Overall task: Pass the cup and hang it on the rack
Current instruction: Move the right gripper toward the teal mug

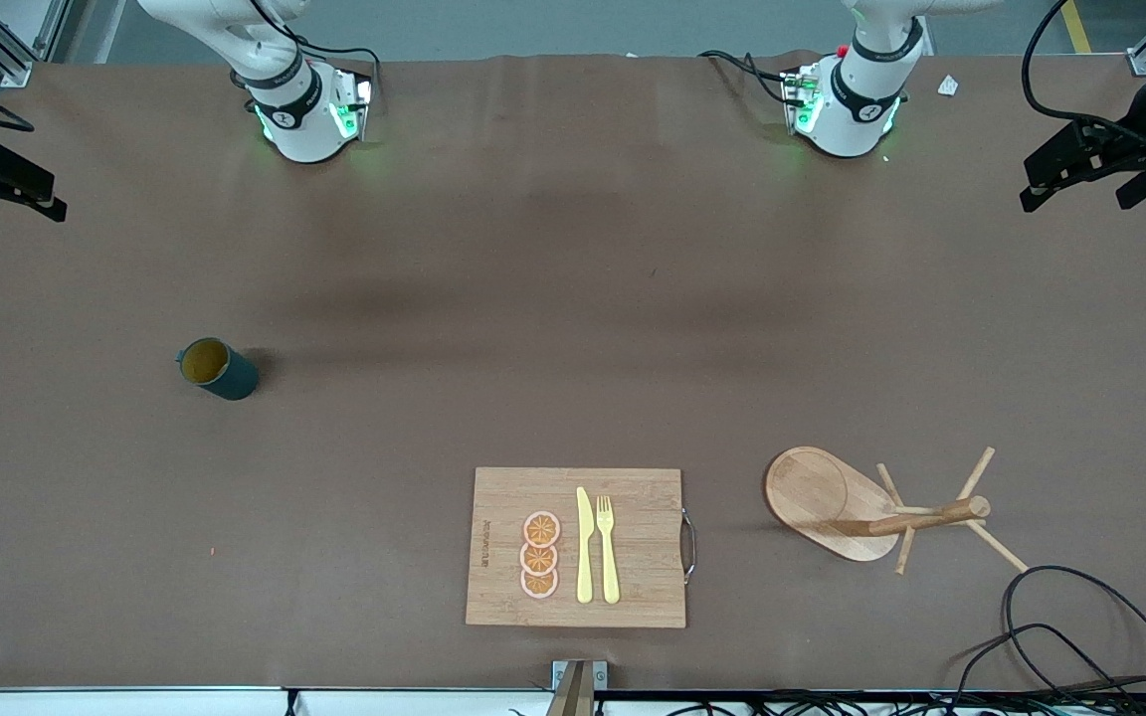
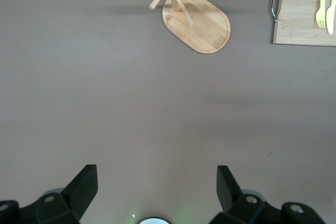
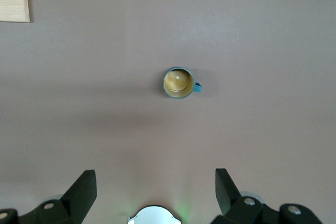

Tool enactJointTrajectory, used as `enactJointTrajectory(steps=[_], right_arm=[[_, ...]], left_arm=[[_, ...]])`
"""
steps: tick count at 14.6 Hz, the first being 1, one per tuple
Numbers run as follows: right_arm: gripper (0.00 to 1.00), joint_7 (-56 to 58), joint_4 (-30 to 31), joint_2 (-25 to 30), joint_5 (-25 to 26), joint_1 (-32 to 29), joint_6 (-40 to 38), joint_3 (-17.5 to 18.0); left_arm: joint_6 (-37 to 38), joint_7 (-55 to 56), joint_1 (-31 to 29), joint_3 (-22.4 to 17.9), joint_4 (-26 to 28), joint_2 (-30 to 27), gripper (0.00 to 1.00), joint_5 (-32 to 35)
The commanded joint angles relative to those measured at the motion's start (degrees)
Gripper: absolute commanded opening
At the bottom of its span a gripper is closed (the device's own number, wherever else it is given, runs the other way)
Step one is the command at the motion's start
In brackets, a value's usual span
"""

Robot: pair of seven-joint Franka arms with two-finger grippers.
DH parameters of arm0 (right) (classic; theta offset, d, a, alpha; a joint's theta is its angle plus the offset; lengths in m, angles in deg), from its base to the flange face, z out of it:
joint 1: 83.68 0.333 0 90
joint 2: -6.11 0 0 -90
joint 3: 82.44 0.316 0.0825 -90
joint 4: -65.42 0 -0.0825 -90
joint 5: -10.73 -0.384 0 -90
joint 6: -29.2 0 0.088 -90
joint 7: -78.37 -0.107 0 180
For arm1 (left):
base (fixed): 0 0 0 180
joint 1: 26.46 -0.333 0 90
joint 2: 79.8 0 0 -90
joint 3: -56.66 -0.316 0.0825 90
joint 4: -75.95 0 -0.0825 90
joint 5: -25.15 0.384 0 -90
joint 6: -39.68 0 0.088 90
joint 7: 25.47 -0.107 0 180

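cup: upright, empty | rack: bare | left end effector, right end effector: both apart

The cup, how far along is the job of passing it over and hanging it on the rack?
Nothing looks done. The cup stands upright on the table toward the right arm's end, untouched. The rack stands toward the left arm's end with bare pegs. The right gripper is open high over the cup; the left gripper is open above bare table near the rack. Grasping, handing over and hanging all remain.
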Motion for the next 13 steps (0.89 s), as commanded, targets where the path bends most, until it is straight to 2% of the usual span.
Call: enactJointTrajectory(steps=[1, 6, 8, 13], right_arm=[[1.00, -0.16, 1.17, 1.20, 0.66, -0.12, 0.12, 0.07], [1.00, -0.16, 1.08, 1.12, 0.66, -0.12, 0.12, 0.07], [1.00, -0.68, -1.54, 0.68, 0.75, -0.30, -0.05, -0.01], [1.00, -0.51, -2.69, -4.49, 0.58, -1.52, 0.56, -0.10]], left_arm=[[0.37, -0.52, -0.31, 0.35, -1.21, 0.45, 1.00, 1.15], [0.37, -0.70, -0.31, 0.43, -2.09, 0.89, 1.00, 2.20], [0.37, -0.61, 0.39, 0.70, -2.35, 0.98, 1.00, 4.31], [0.45, -0.17, 0.13, 0.79, -1.83, 1.41, 1.00, 3.61]])
